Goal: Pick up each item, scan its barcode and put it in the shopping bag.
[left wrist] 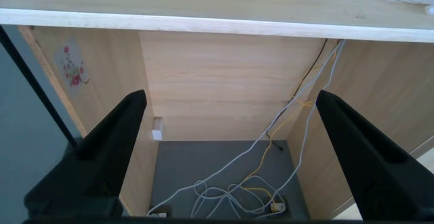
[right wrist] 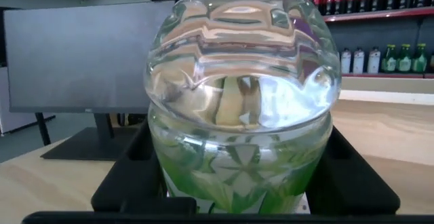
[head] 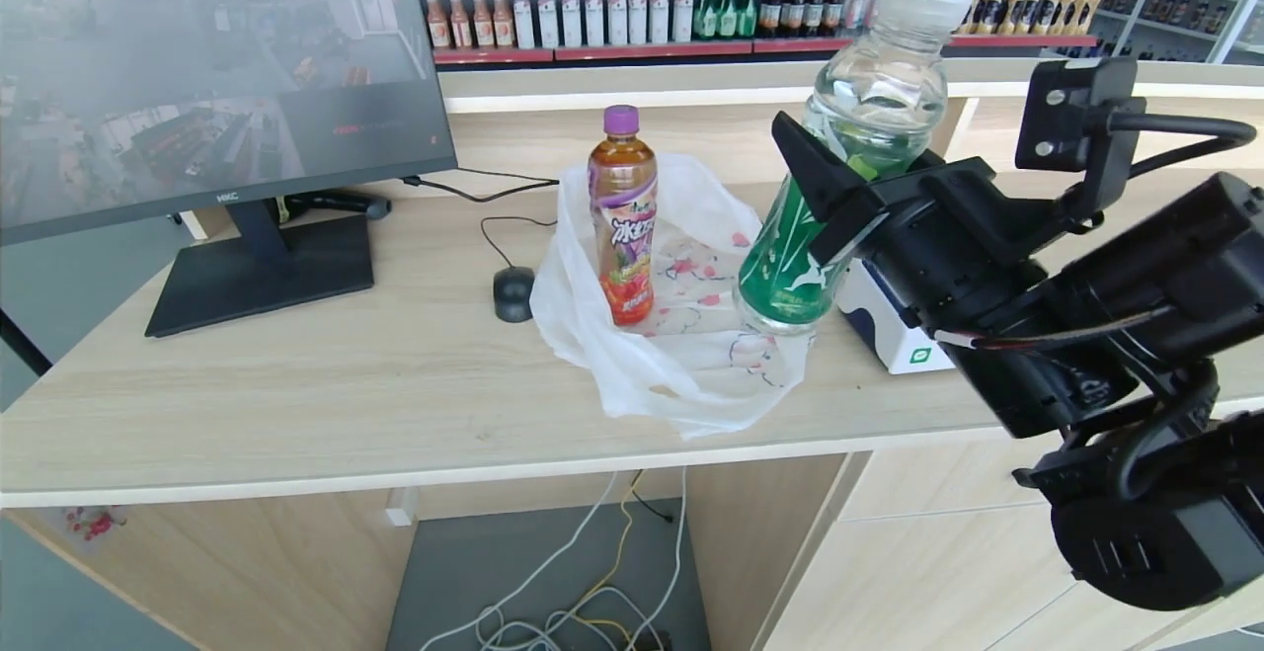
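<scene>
Nearest of all, the left tool [left wrist: 230, 156] hangs low in front of the desk [left wrist: 203, 7]. Its two fingers [left wrist: 112, 149] are spread wide with nothing between them. It faces the hollow space under the desk, where a tangle of cables [left wrist: 258, 176] lies on the floor.

On the right, the right tool [head: 839, 216] is squeezed tight around a water bottle [head: 849, 167] with a green label. The bottle is long from bottom to cap. It is not straight up. It leans, with the white cap up high and over to the right and the bottom down and to the left. The bottom sits low over the right side of the shopping bag [head: 681, 374]. I cannot tell if it touches the bag.

The white bag lies open on the desk. A tea bottle [head: 622, 216] with a purple cap stands straight up on it, left of the water bottle and apart from it.

A white box [head: 894, 330] sits just right of the bag, partly hidden by the right tool. A dark mouse [head: 513, 292] rests just left of the bag. Farther left stands a big monitor [head: 197, 68].

Far behind the desk is a shelf [head: 691, 50] with rows of bottles.
</scene>
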You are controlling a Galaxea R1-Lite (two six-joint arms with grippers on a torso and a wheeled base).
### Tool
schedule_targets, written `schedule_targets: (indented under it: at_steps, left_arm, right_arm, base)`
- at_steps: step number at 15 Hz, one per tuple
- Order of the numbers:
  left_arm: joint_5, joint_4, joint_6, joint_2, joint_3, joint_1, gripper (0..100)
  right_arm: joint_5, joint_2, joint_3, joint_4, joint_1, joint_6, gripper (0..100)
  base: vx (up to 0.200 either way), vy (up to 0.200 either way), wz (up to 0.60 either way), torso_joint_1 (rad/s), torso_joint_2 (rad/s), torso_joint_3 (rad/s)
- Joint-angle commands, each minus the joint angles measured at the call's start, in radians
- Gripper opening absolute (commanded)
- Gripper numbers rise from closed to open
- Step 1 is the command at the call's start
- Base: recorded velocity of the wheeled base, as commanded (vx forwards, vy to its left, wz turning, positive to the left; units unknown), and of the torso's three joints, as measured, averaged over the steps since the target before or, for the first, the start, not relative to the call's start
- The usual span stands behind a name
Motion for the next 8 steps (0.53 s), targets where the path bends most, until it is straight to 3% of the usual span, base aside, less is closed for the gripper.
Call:
schedule_targets:
  at_steps: [1, 5, 8]
  left_arm:
    - [0.002, -0.001, 0.000, 0.000, 0.000, 0.000, 100]
    - [0.002, -0.001, 0.000, 0.000, 0.000, 0.000, 100]
    - [0.000, -0.001, 0.000, 0.000, 0.000, 0.000, 100]
  right_arm:
    - [0.004, 0.050, -0.064, 0.043, -0.030, 0.001, 0]
    - [0.039, 0.073, -0.196, 0.224, -0.102, 0.005, 0]
    - [0.053, 0.158, -0.255, 0.238, -0.142, 0.010, 0]
  base:
    - [0.000, 0.000, 0.00, 0.000, 0.00, 0.000]
    - [0.000, 0.000, 0.00, 0.000, 0.00, 0.000]
    - [0.000, 0.000, 0.00, 0.000, 0.00, 0.000]
